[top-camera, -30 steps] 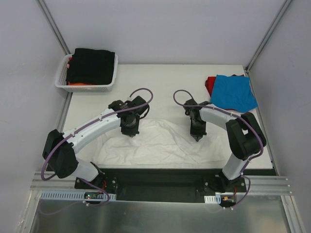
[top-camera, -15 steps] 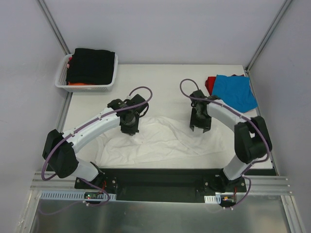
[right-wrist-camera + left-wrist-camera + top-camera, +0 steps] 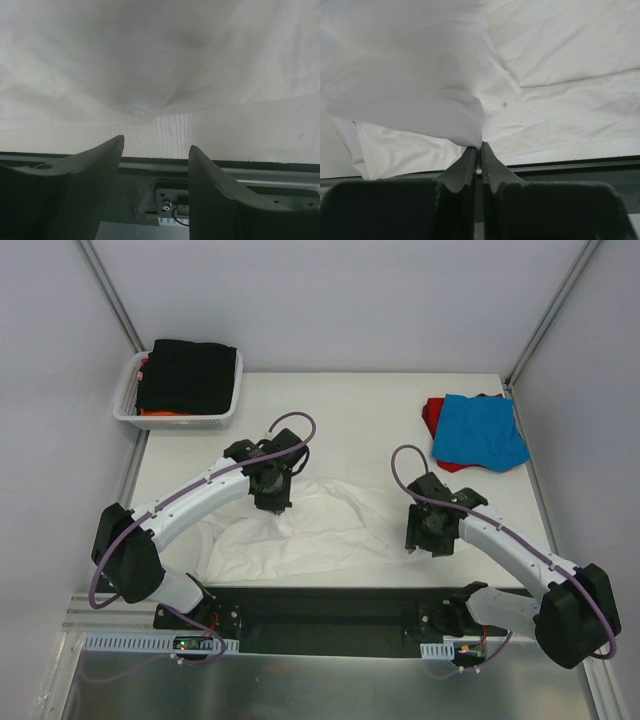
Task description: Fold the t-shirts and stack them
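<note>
Grey walls (image 3: 350,300) enclose a white table (image 3: 350,410); both of my arm bases sit at its near edge.

1. White t-shirt (image 3: 330,530). This is the largest item. It lies crumpled across the near half of the table, its long axis running left to right and spanning the gap between my two grippers.
2. Blue t-shirt (image 3: 482,430), lying on a red t-shirt (image 3: 433,415). The pair is well apart from my right fingers, beyond them and to their right.
3. Basket (image 3: 125,405). It is well beyond my left fingers and to their left, and holds a black t-shirt (image 3: 190,375) over an orange t-shirt (image 3: 160,412).
4. Left gripper (image 3: 480,155). It is clenched on a fold inside the white t-shirt's outline. The cloth is pinched between the fingertips and drapes away up and to the left of them.
5. Right gripper (image 3: 156,150). The jaws stand apart and hold nothing. A raised pucker of cloth sits just ahead of the fingertips, in line with the gap but not inside it.

Critical relation: the shirt's near edge lies just ahead of my right fingers, running on to both sides of them. My right arm is the nearer one, and my left is occupied.

Judgement: the next move calls for lowering the right fingers (image 3: 100,165) onto that edge and closing on it. The cloth can then be drawn flat along its long axis.

Caution: white cloth on a white table makes the hem hard to locate, so I may pinch several layers at once.
</note>
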### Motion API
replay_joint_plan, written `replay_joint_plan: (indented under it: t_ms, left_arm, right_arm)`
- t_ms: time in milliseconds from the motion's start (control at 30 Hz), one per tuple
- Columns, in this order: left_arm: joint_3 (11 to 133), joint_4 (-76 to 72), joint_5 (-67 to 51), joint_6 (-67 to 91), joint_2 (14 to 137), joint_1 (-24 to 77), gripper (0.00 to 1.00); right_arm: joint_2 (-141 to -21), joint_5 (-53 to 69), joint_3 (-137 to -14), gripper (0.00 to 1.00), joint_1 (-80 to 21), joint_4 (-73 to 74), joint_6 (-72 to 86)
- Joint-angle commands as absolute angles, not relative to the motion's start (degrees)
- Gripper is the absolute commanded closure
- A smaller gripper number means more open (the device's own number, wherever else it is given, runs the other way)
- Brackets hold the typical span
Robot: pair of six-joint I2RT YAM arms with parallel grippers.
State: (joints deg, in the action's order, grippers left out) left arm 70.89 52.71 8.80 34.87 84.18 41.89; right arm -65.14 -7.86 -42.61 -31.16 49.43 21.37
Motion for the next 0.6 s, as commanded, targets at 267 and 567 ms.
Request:
replay_joint_plan:
  t_ms: [267, 567]
  left_arm:
    - [71.45, 53.35, 7.82, 36.12, 81.21, 41.4, 1.0]
    - [72.07, 54.05, 7.91, 35.6, 82.09, 41.4, 1.0]
  right_arm:
    - [-62.75, -4.92, -36.83, 0.43, -32.52, 44.39, 25.84]
    - [-66.26, -3.34, -36.21, 0.44, -33.31, 40.08, 27.07]
